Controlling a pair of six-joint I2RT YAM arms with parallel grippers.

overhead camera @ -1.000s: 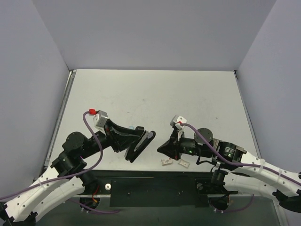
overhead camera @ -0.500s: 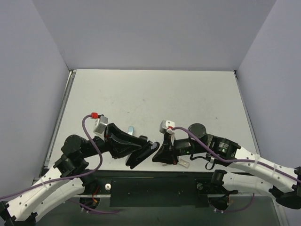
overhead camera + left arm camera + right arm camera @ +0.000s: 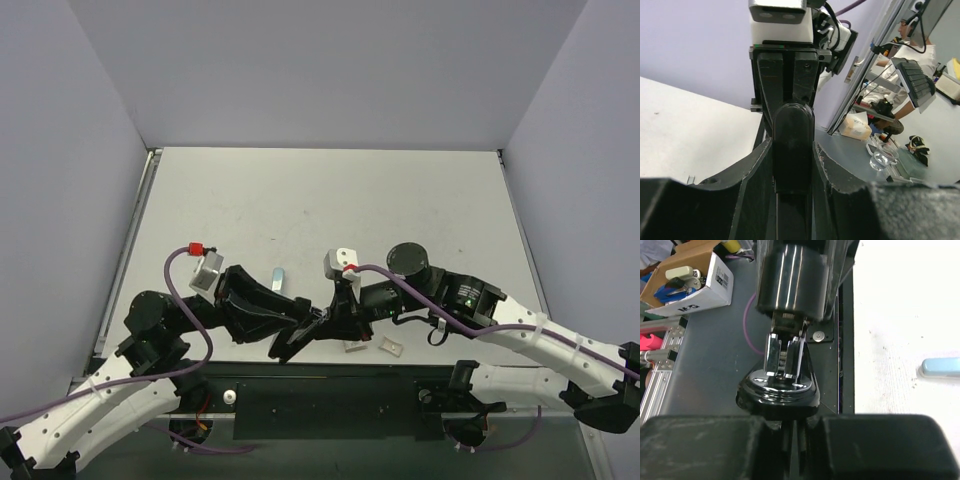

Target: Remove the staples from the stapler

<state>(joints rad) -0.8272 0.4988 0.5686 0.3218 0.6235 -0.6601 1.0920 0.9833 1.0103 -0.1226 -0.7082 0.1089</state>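
Fingers [image 3: 756, 172] of the left gripper [image 3: 793, 175] pinch the stapler [image 3: 792, 130], while right gripper [image 3: 794, 435] fingers, pressed together, sit at its tip.

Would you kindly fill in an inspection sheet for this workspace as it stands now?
Surface: pale table, a few dark specks.
Job's things: black stapler near the table's near edge; its metal staple channel is exposed.
Clutter: light-blue piece; two small white pieces by the near edge.
Claws: left claw clamped on the stapler; right claw shut, at the stapler's end.
Cables: purple cable on each arm.
Surroundings: plain walls; person at a desk; cardboard box of oddments.
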